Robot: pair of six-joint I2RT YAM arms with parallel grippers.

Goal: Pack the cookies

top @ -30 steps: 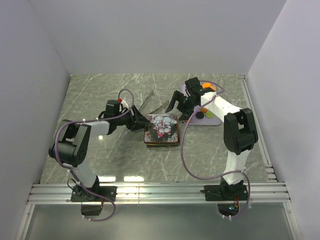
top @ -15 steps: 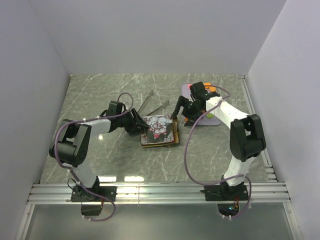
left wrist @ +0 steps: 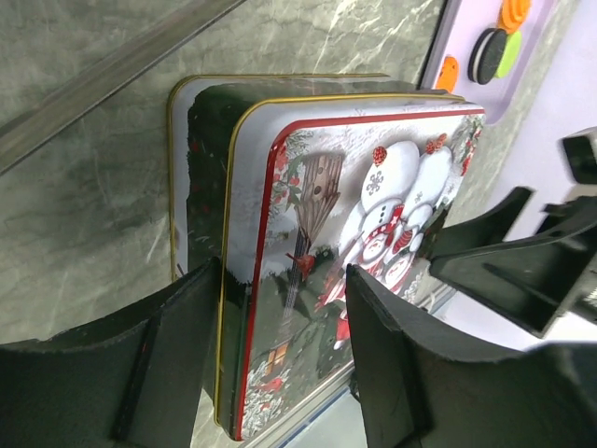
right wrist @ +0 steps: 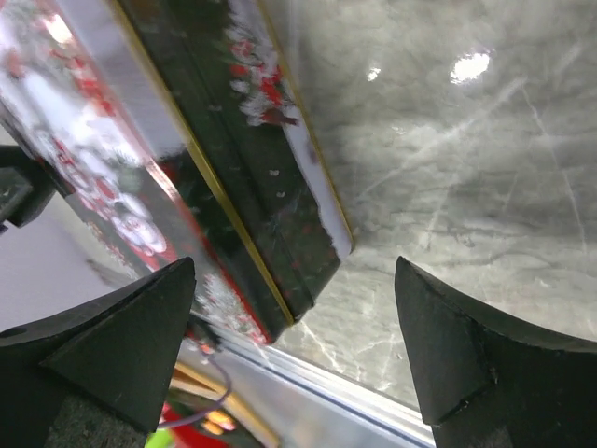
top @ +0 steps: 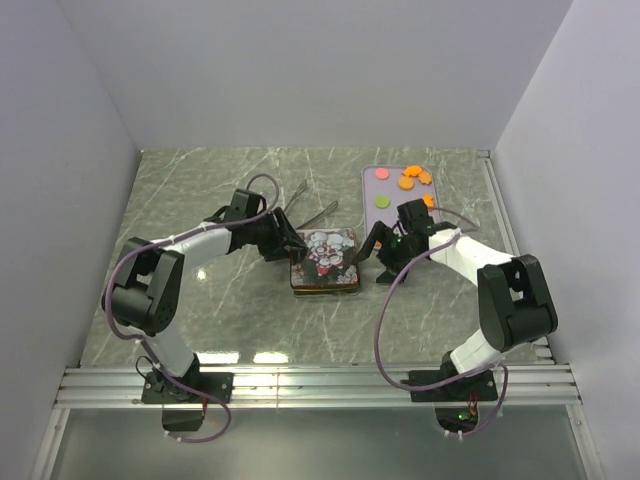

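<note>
A rectangular snowman-printed metal tin (top: 322, 258) lies at the centre of the top view on the grey-green marbled table (top: 200, 190), and its lid appears to be on. The left gripper (left wrist: 284, 289) is set about the tin's left edge, with one finger against the dark side wall and the other across the printed lid. It appears to be clamped there, a hold judged to steady the tin or to start lifting the lid. The right gripper (right wrist: 294, 271) is spread wide at the tin's right corner and nothing is touched by it. It is probably placed to take the opposite edge so that lid and base can be parted.

The cookies (top: 410, 180), small flat discs in orange, pink, green and black, lie on the pale purple plastic tray (top: 370, 185) in the upper right of the top view, apart from the tin. None is seen packed yet. Slim metal tongs (top: 312, 210) are laid just above the tin.

No brand or writing can be read. Snowmen with red hats and scarves are made out on the lid.
</note>
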